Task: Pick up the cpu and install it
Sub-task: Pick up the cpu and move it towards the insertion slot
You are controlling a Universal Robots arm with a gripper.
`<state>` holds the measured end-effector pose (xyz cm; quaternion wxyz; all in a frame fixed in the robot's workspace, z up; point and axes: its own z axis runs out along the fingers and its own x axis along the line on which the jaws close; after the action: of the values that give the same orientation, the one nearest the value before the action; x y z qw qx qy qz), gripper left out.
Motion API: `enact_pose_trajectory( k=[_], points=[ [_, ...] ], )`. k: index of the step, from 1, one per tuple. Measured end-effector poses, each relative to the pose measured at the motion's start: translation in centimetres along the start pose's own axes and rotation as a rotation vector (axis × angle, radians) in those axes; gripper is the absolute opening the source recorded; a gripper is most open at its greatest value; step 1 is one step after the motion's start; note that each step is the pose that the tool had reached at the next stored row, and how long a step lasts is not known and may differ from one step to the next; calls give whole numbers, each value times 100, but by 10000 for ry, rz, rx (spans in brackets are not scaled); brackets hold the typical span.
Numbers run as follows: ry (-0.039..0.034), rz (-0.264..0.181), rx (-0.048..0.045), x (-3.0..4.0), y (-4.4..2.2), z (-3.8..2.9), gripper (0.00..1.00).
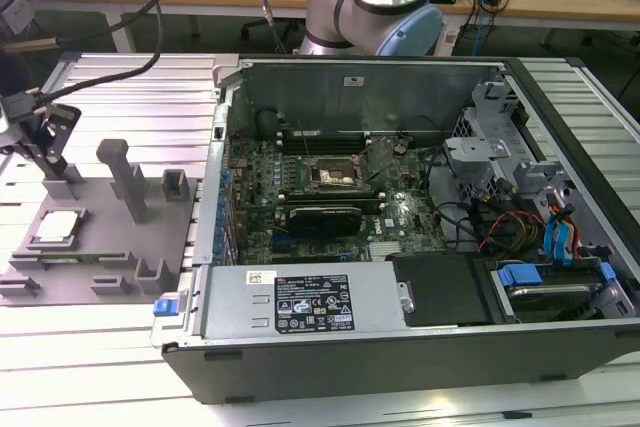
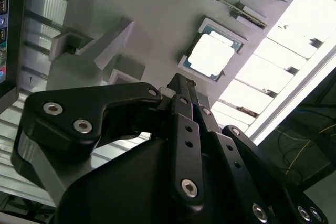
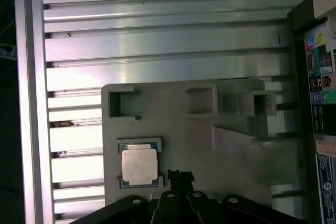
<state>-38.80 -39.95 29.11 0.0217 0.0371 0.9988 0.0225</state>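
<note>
Cpu [image 3: 139, 165] in gray jig [image 3: 199, 145] recess; hand [image 3: 181, 174] hovers nr it, fingers closed.

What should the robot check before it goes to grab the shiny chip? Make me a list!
1. The cpu lies flat in its pocket on the gray holder plate: ok.
2. Nothing lies on top of the cpu: ok.
3. The gripper is lined up over the cpu: not ok. It hangs beside the chip and is not touching it.
4. The computer case is open, so the motherboard can be reached: ok.
5. The socket is empty and ready: cannot tell.
6. The cables stay away from the socket: ok. They lie toward the exterior view's right of it.
</note>
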Motion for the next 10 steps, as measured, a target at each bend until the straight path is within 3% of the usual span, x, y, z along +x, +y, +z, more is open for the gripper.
enact_pose_trajectory(
  k=[10],
  points=[
    [0, -1, -1, 182, -71, 201, 11]
  ],
)
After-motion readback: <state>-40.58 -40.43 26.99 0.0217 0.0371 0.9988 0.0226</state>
